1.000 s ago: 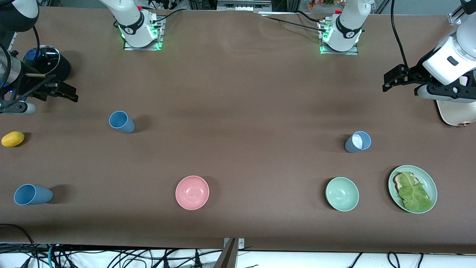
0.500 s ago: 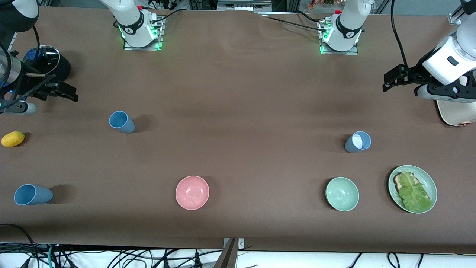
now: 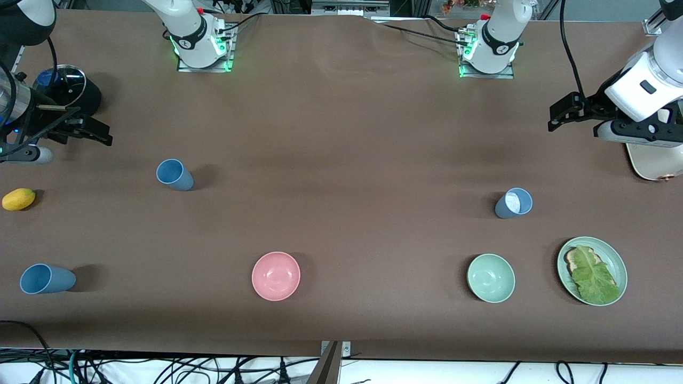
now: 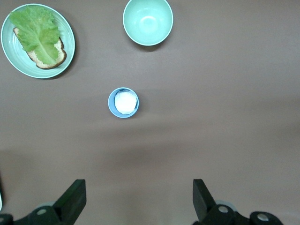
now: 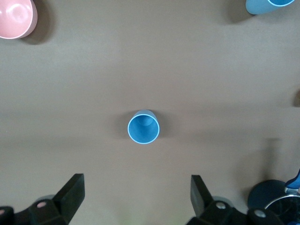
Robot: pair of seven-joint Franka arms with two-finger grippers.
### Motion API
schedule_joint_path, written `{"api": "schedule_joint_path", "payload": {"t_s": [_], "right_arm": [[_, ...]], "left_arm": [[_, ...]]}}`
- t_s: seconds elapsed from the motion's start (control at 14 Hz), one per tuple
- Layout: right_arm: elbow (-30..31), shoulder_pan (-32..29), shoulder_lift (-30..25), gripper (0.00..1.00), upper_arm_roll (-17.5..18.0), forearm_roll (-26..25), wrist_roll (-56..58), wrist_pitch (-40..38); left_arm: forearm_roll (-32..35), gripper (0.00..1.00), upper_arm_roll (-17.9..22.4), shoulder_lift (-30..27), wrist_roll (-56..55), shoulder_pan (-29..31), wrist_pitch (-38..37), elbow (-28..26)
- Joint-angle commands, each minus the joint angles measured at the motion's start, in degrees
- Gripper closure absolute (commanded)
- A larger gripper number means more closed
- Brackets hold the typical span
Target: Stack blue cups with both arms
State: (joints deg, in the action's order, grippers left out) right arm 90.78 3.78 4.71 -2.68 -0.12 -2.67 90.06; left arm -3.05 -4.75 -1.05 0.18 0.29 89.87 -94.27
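Observation:
Three blue cups stand upright and apart on the brown table. One cup point(image 3: 173, 174) is toward the right arm's end, and it also shows in the right wrist view point(image 5: 143, 127). A second cup point(image 3: 45, 279) is nearer the front camera, by that end's edge point(image 5: 269, 5). The greyer blue cup with a whitish inside point(image 3: 514, 203) is toward the left arm's end point(image 4: 123, 102). My left gripper point(image 3: 565, 113) point(image 4: 139, 199) is open and empty over bare table. My right gripper point(image 3: 88, 133) point(image 5: 137, 194) is open and empty over bare table.
A pink bowl point(image 3: 276, 276), a pale green bowl point(image 3: 491, 278) and a green plate with toast and lettuce point(image 3: 592, 270) sit nearer the front camera. A yellow lemon point(image 3: 18, 199) and a black lidded pot point(image 3: 66, 88) are at the right arm's end. A cream appliance point(image 3: 648, 162) is at the left arm's end.
The left arm has shifted very slightly. The cups and the right arm have not moved.

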Motion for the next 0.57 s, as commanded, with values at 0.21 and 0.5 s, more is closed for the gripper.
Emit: {"api": "schedule_joint_path", "payload": {"t_s": [0.21, 0.5], "right_arm": [[0.10, -0.44, -0.32, 0.00, 0.22, 1.00, 0.38, -0.76], [0.10, -0.44, -0.23, 0.00, 0.22, 1.00, 0.38, -0.85]], "left_arm": [[0.67, 0.00, 0.09, 0.97, -0.88, -1.08, -1.54, 1.99], [1.46, 0.00, 0.00, 2.71, -0.88, -1.26, -5.05, 1.99]]}}
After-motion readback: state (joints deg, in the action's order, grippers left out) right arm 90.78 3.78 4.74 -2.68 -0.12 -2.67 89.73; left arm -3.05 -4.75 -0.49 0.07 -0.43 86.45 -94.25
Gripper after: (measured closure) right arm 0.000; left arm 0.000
